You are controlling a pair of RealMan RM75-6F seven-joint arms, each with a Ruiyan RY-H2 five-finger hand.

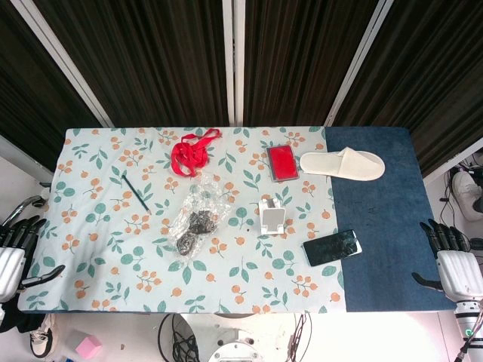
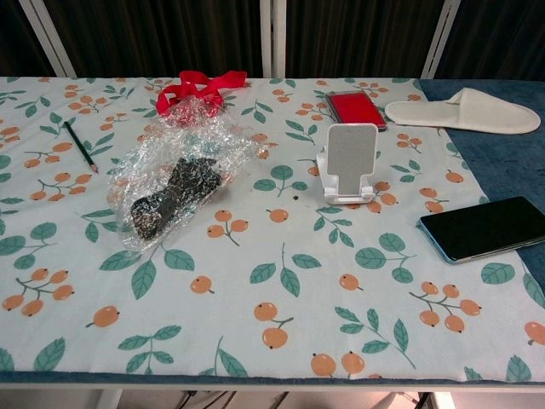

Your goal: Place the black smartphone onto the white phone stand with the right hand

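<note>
Phone flat, stand light: grasp not yet begun

While both arms sit off the worktop (image 1: pixel 377 279), the right robot hand (image 1: pixel 455 265) hangs past the near right corner, fingers spread, holding nothing. The left robot hand (image 1: pixel 13 253) is likewise spread and empty at the opposite edge.

The black smartphone (image 2: pixel 484 227) lies flat and face up, inboard of the right robot hand, straddling the cloth's border. The white phone stand (image 2: pixel 348 162) stands upright further inboard, just beyond the phone.

Risks, as judged: a flat, thin phone offers little edge to pinch, so fingers may skid it away. The stand looks light; a hard set-down could tip or push it.

Count: one phone, one stand, one slipper (image 1: pixel 343 164), one red case (image 1: pixel 283 161), one pencil (image 2: pixel 81 146), one plastic bag (image 2: pixel 179 179), one red ribbon (image 1: pixel 190 152).
</note>
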